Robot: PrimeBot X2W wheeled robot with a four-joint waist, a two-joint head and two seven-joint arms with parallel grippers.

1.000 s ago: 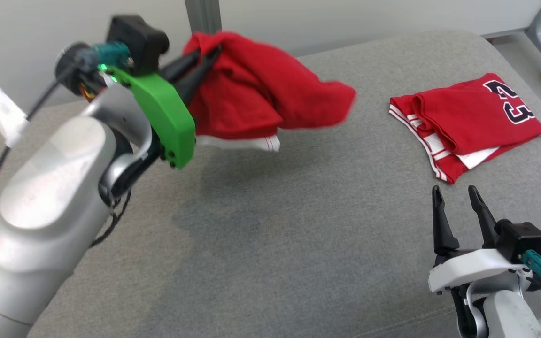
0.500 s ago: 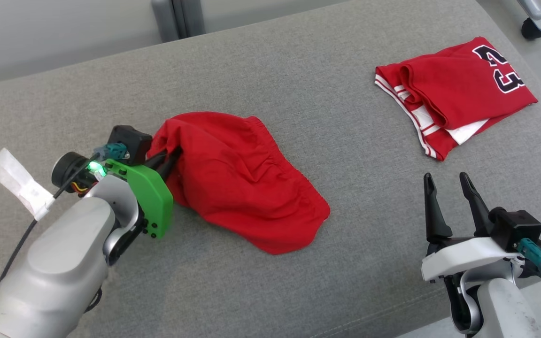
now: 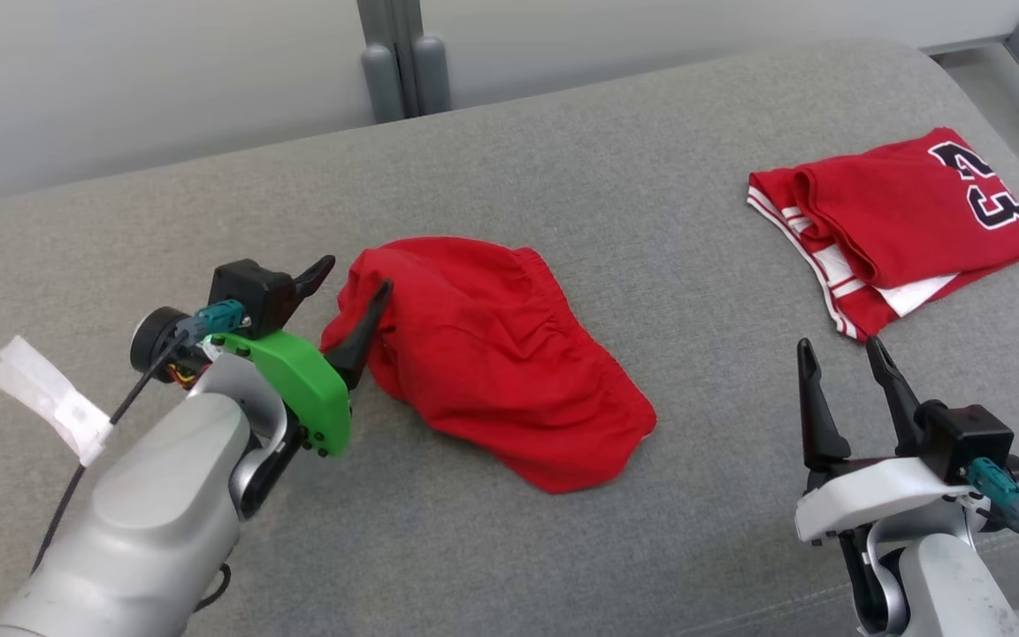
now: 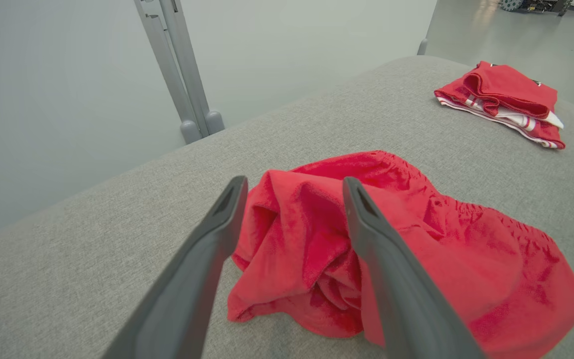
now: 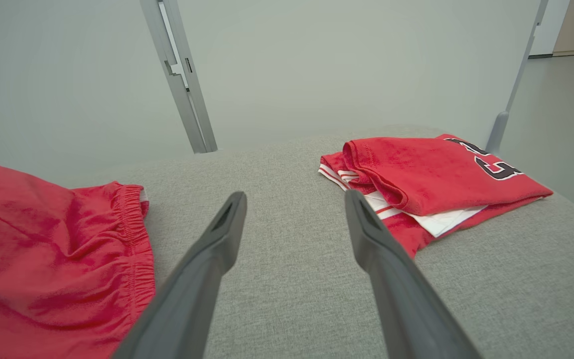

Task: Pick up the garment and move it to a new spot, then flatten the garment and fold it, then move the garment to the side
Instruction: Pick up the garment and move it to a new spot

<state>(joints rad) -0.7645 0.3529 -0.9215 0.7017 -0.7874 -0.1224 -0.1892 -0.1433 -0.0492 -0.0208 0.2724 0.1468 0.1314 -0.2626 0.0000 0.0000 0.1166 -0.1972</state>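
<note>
Near right edge of grey fabric bench (image 3: 651, 548): right gripper (image 3: 837, 349), long dark fingers spread, empty, poised over bare cloth. Near left: left gripper (image 3: 353, 276), pressed together on fabric a second ago, now spread wide, fingers either side of a bunched fold, pinching nothing. Between and beyond them, left of bench centre: crumpled red elastic-waisted shorts (image 3: 492, 354), aloft a second ago, now lying in a heap, released. Reads as the end of the move to a new spot; flattening, folding and the shift aside all still to do. Far right corner: folded red jersey with white trim and dark numerals (image 3: 899, 221), well apart. Count: two grippers, two red garments, one bench.
</note>
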